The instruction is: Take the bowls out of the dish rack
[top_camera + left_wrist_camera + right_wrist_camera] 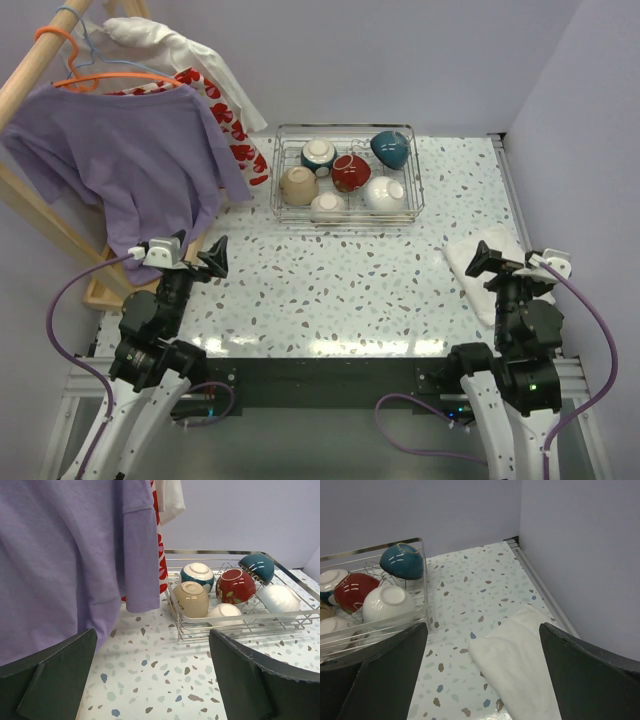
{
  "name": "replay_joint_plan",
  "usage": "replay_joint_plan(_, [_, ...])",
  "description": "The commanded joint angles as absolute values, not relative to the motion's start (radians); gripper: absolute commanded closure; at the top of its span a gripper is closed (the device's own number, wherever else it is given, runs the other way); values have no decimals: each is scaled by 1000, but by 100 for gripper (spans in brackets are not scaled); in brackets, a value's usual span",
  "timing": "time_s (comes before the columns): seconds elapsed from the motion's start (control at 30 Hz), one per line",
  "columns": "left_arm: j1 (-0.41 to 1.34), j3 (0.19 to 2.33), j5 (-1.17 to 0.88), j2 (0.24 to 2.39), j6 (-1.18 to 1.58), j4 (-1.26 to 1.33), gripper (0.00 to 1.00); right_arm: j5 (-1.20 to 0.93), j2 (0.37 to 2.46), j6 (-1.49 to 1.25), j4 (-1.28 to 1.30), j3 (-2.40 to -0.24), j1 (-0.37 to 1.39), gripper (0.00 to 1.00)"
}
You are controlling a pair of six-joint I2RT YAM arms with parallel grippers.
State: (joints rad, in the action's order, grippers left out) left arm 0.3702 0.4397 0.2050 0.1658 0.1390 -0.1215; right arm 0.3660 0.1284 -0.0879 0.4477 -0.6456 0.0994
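The silver wire dish rack (345,127) stands at the back middle of the table. It holds six overturned or tilted bowls: teal-and-white (319,154), teal (390,148), dark red (351,173), tan (298,185), white (384,194) and cream (328,206). My left gripper (195,250) is open and empty, raised at the near left, well short of the rack (240,618). My right gripper (512,262) is open and empty at the near right. In the right wrist view the teal bowl (402,561) and white bowl (387,602) show at the left.
A purple shirt (130,160) hangs from a wooden clothes frame (40,70) at the left, close to the rack's left end. A folded white cloth (520,660) lies under the right gripper. Walls bound the back and right.
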Motion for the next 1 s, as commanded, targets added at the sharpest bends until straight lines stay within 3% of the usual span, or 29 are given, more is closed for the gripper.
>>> replay_joint_plan(0.0, [364,446,199,172,152,-74,0,359,130,-80,422,-652,103,1])
replay_joint_plan(0.17, [364,439,202,170,166,-61,0,345,158,-107,431,-673,103,1])
replay_joint_plan(0.5, [364,439,183,210,192,-63,0,249,420,-195,428,-745,103,1])
replay_joint_plan(0.97, [364,476,288,255,236,-147,0,155,1073,-221,655,-1224,103,1])
